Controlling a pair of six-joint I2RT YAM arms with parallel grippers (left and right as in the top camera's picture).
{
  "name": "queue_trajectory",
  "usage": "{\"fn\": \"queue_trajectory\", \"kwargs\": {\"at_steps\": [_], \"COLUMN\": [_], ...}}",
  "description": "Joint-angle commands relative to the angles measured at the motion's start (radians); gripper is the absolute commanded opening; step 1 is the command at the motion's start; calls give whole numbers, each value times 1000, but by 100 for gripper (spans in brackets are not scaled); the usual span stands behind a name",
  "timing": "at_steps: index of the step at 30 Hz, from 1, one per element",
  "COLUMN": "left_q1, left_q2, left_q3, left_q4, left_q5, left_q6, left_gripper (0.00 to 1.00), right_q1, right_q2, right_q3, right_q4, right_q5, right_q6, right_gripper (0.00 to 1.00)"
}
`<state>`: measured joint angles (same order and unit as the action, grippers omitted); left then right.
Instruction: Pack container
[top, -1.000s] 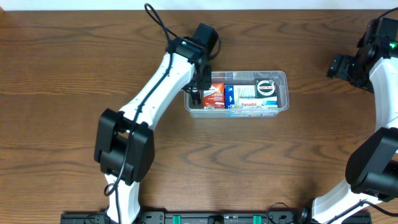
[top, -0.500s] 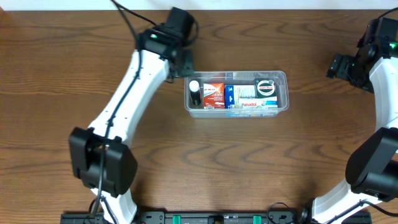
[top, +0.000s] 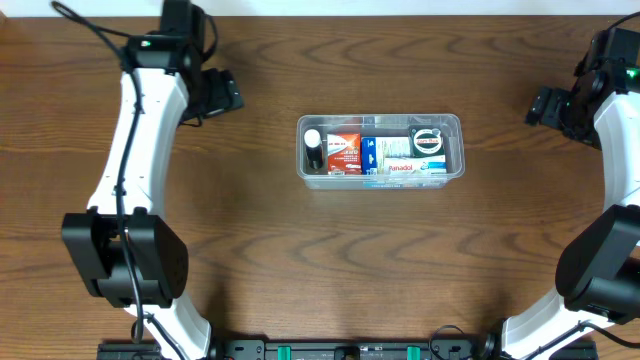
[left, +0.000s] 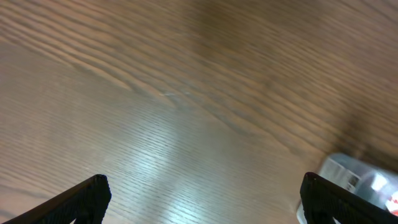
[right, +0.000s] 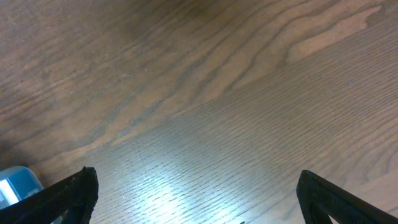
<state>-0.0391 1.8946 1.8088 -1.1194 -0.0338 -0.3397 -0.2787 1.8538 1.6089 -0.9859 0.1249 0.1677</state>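
Observation:
The container (top: 380, 119), a clear tub, sits at the table's centre. Inside it, a small black bottle with a white cap (top: 314, 150) stands at the left end. Beside the bottle are a red box (top: 344, 152), a blue carton (top: 385, 156) and a square dark box with a round white logo (top: 428, 139). My left gripper (top: 226, 93) hovers open and empty over bare wood, well left of the tub. In the left wrist view the left gripper (left: 205, 200) is wide apart, with the tub's corner (left: 357, 177) at the lower right. My right gripper (top: 541, 106) is open and empty at the far right; the right wrist view shows it (right: 199, 198) over bare wood.
The wooden table (top: 300, 260) surrounds the tub on all sides. A pale blue edge (right: 15, 182) shows at the lower left of the right wrist view; I cannot tell what it is. Both arm bases stand at the front edge.
My left gripper has let go of the black bottle at the tub's left end, opened wide, and swung away to the back left. The right arm has not moved.

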Motion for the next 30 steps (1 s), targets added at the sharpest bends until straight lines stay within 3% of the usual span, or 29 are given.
{"fn": "queue_trajectory", "kwargs": {"at_steps": [1,30], "left_q1": [24,35], "left_q2": [-19,-19], "left_q3": [28,28], "left_q4": [-5,-5], "left_q5": [-12,-12], "left_q6": [6,6], "left_gripper": [98,98], "right_q1": [-4,-4], "right_q2": [-16,-9], "right_q3": [11,10], "right_q4": [-2,-2], "right_q5": [6,6], "right_q6": [-12,-11], "right_gripper": [99,99]}}
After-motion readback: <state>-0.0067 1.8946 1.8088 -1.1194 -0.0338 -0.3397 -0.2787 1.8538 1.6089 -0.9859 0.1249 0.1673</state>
